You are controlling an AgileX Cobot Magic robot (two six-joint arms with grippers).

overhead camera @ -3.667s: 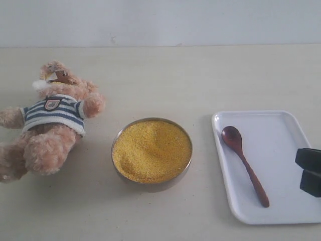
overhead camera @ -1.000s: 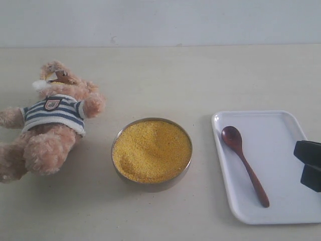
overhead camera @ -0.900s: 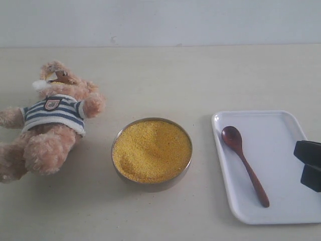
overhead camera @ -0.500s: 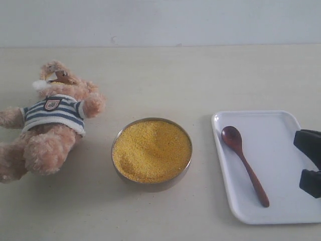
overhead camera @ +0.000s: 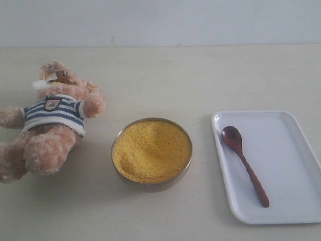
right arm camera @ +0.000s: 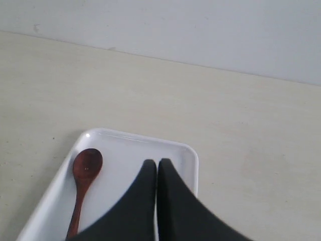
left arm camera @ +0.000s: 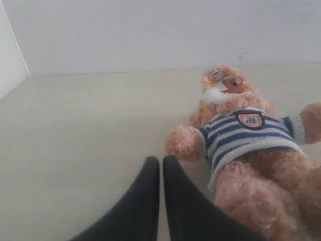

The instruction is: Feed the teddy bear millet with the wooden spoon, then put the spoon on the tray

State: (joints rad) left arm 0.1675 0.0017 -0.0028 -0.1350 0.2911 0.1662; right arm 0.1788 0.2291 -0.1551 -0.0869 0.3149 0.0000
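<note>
The teddy bear (overhead camera: 50, 123) in its striped shirt lies on its back at the table's left, also the teddy bear (left arm camera: 251, 145) in the left wrist view. Yellow millet (overhead camera: 152, 149) fills the round metal bowl (overhead camera: 150, 185) in the middle. The wooden spoon (overhead camera: 244, 163) lies on the white tray (overhead camera: 286, 150) at the right, its oval bowl toward the far end; the right wrist view shows the spoon (right arm camera: 84, 181) and tray (right arm camera: 145, 145) too. My left gripper (left arm camera: 161, 160) is shut and empty beside the bear's arm. My right gripper (right arm camera: 157, 163) is shut and empty above the tray. Neither gripper shows in the exterior view.
A pale wall (overhead camera: 160, 22) runs behind the beige table (overhead camera: 165, 75). In the left wrist view a white side panel (left arm camera: 10, 55) stands at the table's edge.
The right gripper, seen shut at the tray's right edge half a second ago, has drawn back out of the exterior view. Spoon, bowl and bear have not moved.
</note>
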